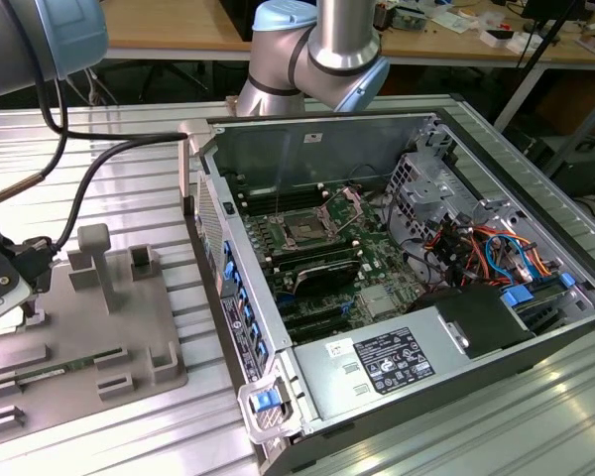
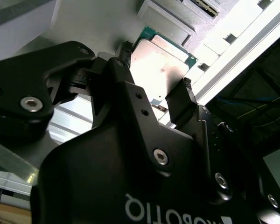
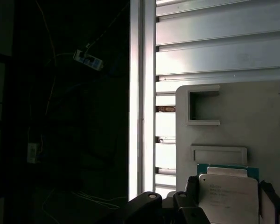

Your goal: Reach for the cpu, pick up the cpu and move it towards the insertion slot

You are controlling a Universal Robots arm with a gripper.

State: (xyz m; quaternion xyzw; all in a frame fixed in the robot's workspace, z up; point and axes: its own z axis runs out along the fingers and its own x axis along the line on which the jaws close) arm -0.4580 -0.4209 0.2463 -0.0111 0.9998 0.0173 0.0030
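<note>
in the exterior view, the arm [image 1: 327, 40] comes down from the upper middle of the frame and another link crosses the upper left corner. the gripper [image 1: 15, 297] sits at the far left edge, low over a grey fixture tray [image 1: 129, 317] that lies on the slatted metal table [image 1: 99, 149]. a black cable [image 1: 89, 169] loops from the upper left toward the gripper. an open computer case [image 1: 416, 129] fills the centre and the exterior view's right. inside it, the insertion slot [image 1: 307, 230] shows as a square socket with a dark centre and a metal frame on the green board. it is well apart from the gripper. a power supply [image 1: 377, 362] lies at the lower end of the case.

in the second wrist view, the cpu [image 2: 165, 53] shows its pale metal plate and thin green rim. the black fingers [image 2: 182, 95] stand at two opposite edges of it and touch them, so the gripper is closed on the cpu. the chip is held flat, clear above the grey tray.

in the first wrist view, the cpu lies between the same two fingers, each tight to an edge. it appears just beside a long shallow recess [image 3: 219, 154] in the tray, and a square recess [image 3: 203, 107] lies farther along. the slatted table runs past the tray to a bright edge rail [image 3: 142, 93], with dark floor beyond it.
</note>
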